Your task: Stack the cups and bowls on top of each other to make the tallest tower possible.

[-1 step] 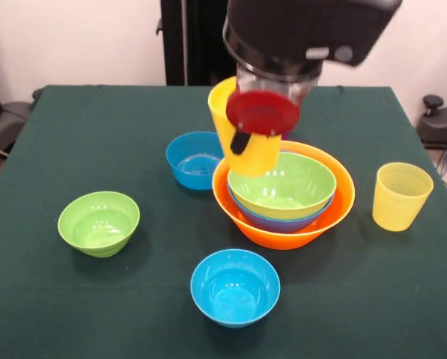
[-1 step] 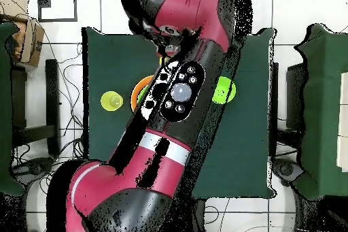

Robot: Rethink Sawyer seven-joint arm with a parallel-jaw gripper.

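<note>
The claw (image 1: 247,142) grips the opaque yellow cup (image 1: 242,131), tilted, held high, toward the front-left of the orange bowl (image 1: 283,224). Inside that orange bowl sit a blue bowl (image 1: 279,221) and a green bowl (image 1: 281,183), nested. Left of the orange bowl, a small blue bowl (image 1: 194,159); further left, a small green bowl (image 1: 99,222). In front, another blue bowl (image 1: 235,287). Right of it, the ribbed pale yellow cup (image 1: 400,196) stands upright on the tabletop (image 1: 58,134).

Red-and-black arm (image 2: 178,93) with round buttons
</note>
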